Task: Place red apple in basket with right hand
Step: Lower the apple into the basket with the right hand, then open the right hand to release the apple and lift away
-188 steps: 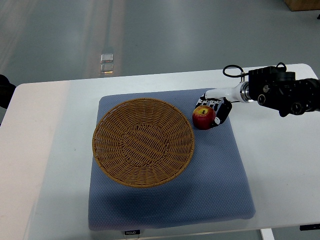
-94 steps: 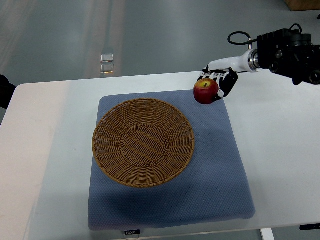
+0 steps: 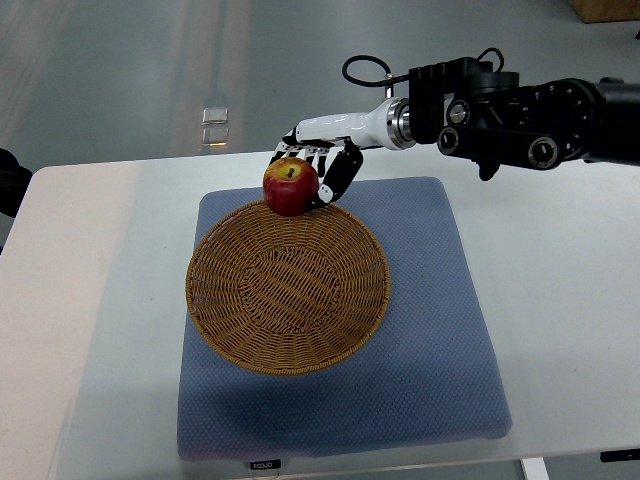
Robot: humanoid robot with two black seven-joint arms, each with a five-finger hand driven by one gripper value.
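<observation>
A red apple is held in my right hand, whose fingers are curled around it. The hand holds it in the air over the far rim of the round wicker basket. The basket sits on a blue-grey pad on the white table. My right arm reaches in from the right edge. The left arm is not in view.
The white table runs past the pad on all sides. A dark object shows at the left edge beside the table. Grey floor lies beyond the far edge.
My right hand has lifted the apple off the pad's far right part and carried it left, up over the basket's far rim.
</observation>
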